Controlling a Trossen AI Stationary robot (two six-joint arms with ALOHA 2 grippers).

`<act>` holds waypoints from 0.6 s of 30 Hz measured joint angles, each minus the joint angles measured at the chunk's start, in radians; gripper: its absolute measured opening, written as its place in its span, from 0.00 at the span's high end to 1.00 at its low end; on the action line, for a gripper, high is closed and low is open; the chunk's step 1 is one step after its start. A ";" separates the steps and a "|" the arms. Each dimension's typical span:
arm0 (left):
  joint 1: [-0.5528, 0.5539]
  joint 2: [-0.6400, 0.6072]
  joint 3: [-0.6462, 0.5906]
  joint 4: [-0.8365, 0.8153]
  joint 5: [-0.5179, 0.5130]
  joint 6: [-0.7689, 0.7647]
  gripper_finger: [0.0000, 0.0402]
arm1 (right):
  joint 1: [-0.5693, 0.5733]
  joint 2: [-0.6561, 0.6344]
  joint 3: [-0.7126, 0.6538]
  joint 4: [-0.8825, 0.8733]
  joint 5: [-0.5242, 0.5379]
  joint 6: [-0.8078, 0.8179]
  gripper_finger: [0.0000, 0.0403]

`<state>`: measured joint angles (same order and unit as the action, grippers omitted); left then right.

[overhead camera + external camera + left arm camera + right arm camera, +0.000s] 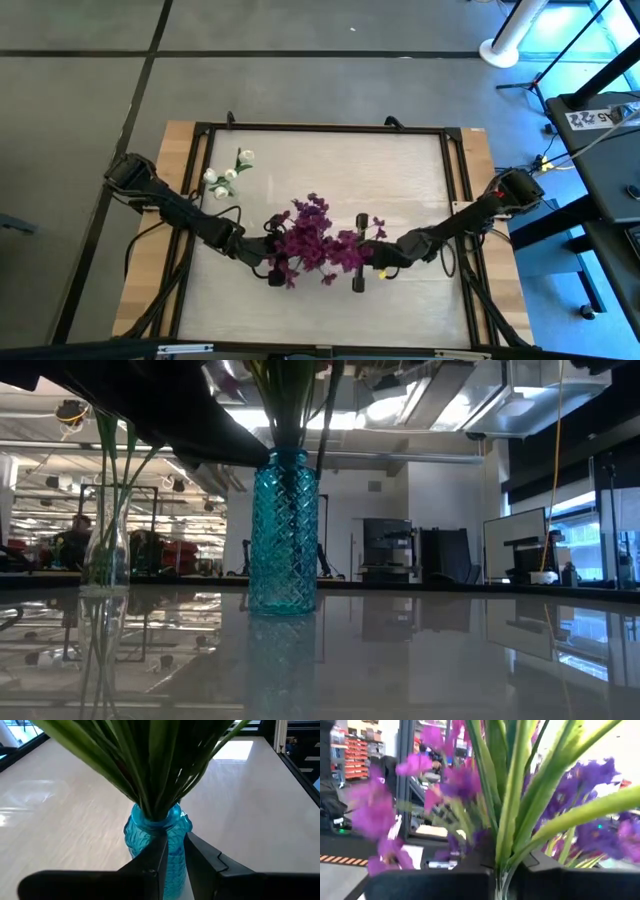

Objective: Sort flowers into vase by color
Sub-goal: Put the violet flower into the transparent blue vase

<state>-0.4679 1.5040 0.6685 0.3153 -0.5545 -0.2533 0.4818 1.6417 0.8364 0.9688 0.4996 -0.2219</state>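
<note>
My right gripper (pixel 502 870) pinches a purple flower (pixel 512 805) stem, fingers nearly closed; my left gripper (pixel 175 852) stands slightly parted, empty, near the blue vase (pixel 157 832).

We look straight down overhead, level from tabletop, close from both wrists; the level and left wrist views share the blue vase (pixel 283 530).

One vase (pixel 284 530) of flowers (pixel 315 240) stands right of another vase (pixel 105 540).
</note>
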 joint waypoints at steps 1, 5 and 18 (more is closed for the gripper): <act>0.000 -0.005 0.000 -0.003 0.000 0.002 0.85 | 0.008 -0.011 0.000 0.004 -0.002 -0.015 0.96; -0.002 -0.043 -0.001 -0.019 0.000 0.017 0.85 | 0.033 -0.027 0.002 0.073 0.002 -0.065 0.96; 0.103 -0.097 -0.001 -0.122 0.184 -0.002 0.69 | 0.035 0.016 0.003 0.137 -0.051 -0.232 0.96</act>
<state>-0.3648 1.4067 0.6674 0.1937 -0.3709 -0.2556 0.5167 1.6576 0.8391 1.1062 0.4489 -0.4540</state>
